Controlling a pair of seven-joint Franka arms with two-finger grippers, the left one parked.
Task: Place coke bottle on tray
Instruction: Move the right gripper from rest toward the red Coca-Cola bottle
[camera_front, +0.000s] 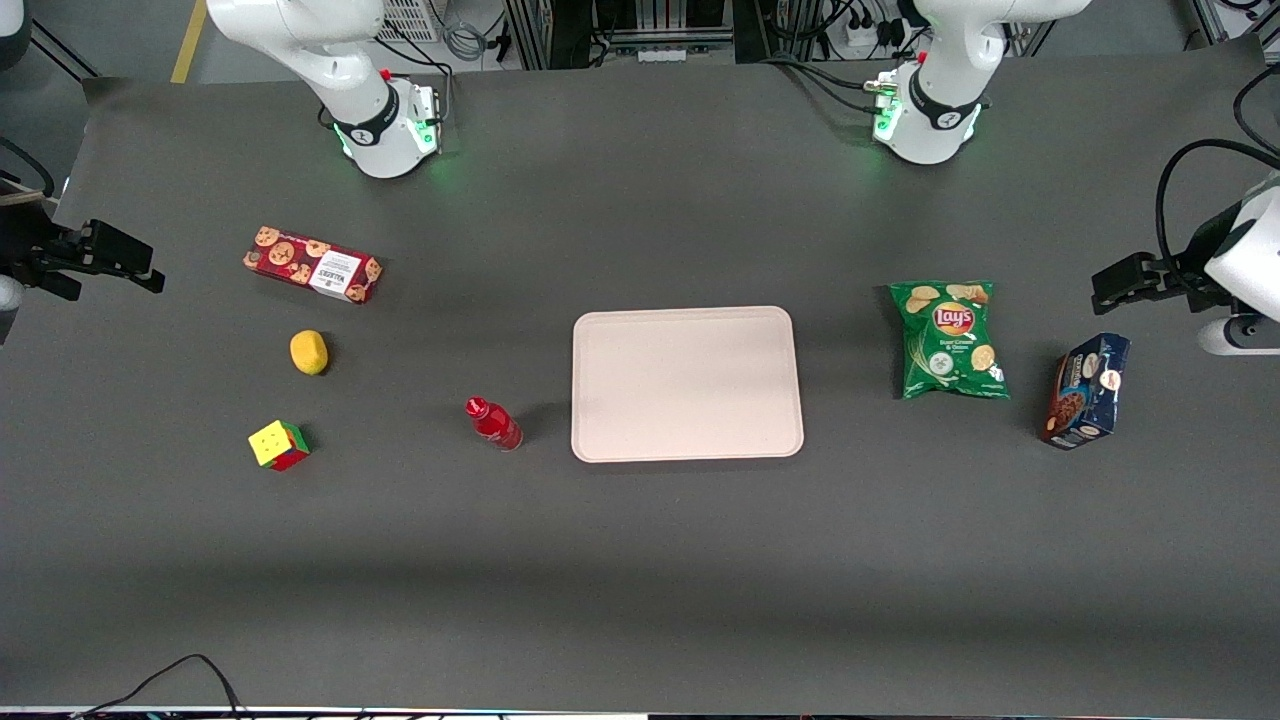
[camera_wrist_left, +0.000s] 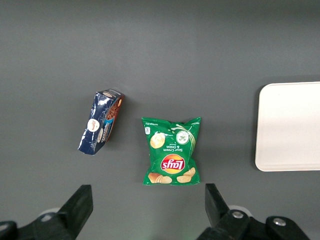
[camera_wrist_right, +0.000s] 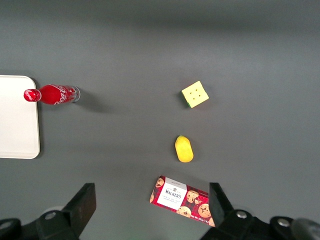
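Coke bottle (camera_front: 493, 423): stands upright on the table, just beside the tray's edge that faces the working arm's end, untouched; nearer the front camera than the lemon and the cookie box.
Axis: its long axis runs vertical, red cap up; in the right wrist view it leans across the picture only because the camera sees it at an angle.
Tray (camera_front: 686, 384): bare, flat on the table, mid-table.
Lemon (camera_front: 309, 352): lies well apart from the bottle, toward the working arm's end.
Cookie box (camera_front: 312, 264): farther from the front camera than the lemon.
Gripper (camera_front: 125, 262): hangs high at the working arm's end, well apart from the bottle, fingers spread wide and holding nothing.
Step in hand: reach for the bottle; likely best to close on the body below the neck, squarely, so it does not tip.
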